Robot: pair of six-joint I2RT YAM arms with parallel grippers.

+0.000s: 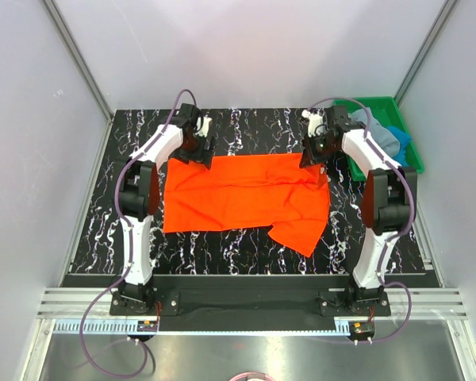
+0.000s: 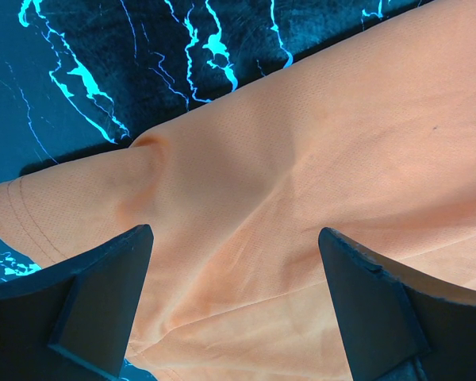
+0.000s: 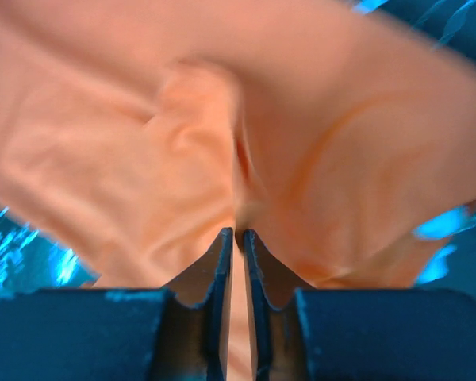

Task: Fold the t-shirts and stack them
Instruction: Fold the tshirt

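Observation:
The bright orange t-shirt (image 1: 246, 200) lies folded lengthwise across the middle of the black marbled table, one loose flap hanging toward the front right. My left gripper (image 1: 200, 155) is open over the shirt's far left corner; its fingers (image 2: 103, 294) straddle the orange cloth (image 2: 285, 182) without pinching it. My right gripper (image 1: 314, 159) is at the far right corner, shut on a pinch of the orange cloth (image 3: 190, 151). The grey-blue shirt (image 1: 373, 133) and the bright blue shirt (image 1: 400, 138) lie crumpled in the green tray.
The green plastic tray (image 1: 411, 163) stands at the back right, beside my right arm. Grey walls close in the table on three sides.

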